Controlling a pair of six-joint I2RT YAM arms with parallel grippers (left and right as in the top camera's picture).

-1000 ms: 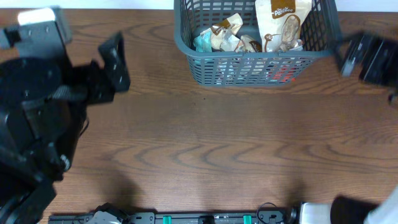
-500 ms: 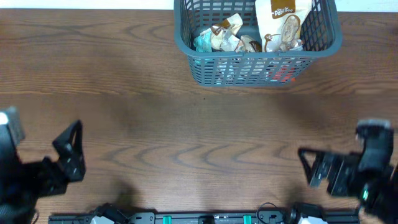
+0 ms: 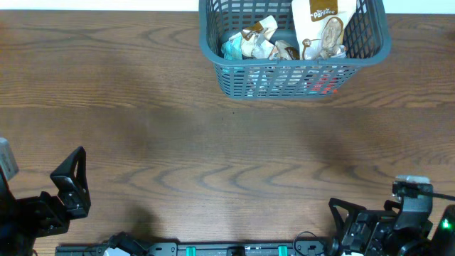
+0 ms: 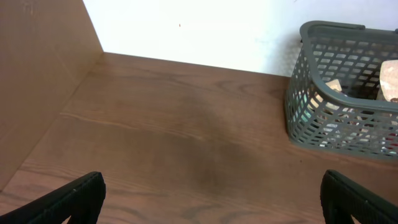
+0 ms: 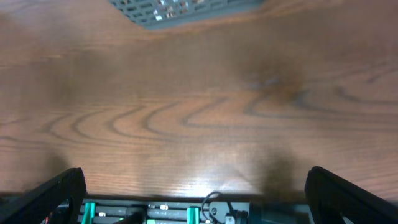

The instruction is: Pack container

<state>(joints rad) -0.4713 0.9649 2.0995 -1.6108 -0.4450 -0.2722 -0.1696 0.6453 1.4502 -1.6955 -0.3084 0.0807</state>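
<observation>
Left claw (image 4: pixel 214 198) and right claw (image 5: pixel 199 190) gape empty.

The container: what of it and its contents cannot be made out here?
- Overhead: far wall of the container and top of the tall white packet, cut by the upper edge.
- Overhead: red item behind the front lattice, too hidden to identify.
- Left wrist: its right part, cut by the edge.
- Right wrist: only a blurred strip shows.
</observation>
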